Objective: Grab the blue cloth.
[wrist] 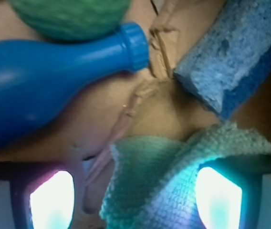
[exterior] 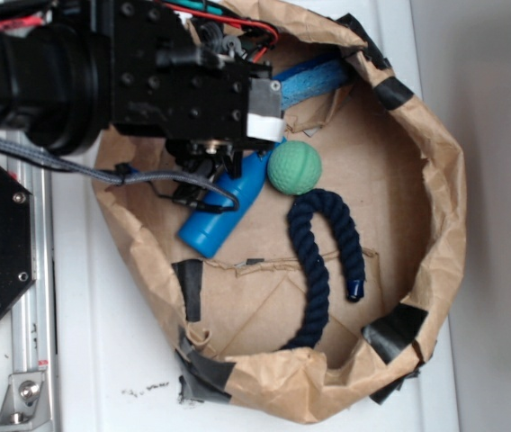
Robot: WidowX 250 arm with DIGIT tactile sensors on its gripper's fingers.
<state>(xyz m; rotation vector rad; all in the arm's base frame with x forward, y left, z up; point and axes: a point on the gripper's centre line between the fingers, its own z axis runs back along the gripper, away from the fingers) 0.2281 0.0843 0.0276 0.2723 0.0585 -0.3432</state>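
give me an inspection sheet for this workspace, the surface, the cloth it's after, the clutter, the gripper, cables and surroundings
Surface: crumpled brown paper bin, black tape patches on its rim.
Job's thing: blue cloth, lying between the fingers in the wrist view; hidden under the arm in the exterior view.
Clutter: blue bottle, green ball, blue sponge, dark rope.
Gripper: gripper open, straddling the cloth.
Cables: red and black wires on the arm.
Surroundings: white table.
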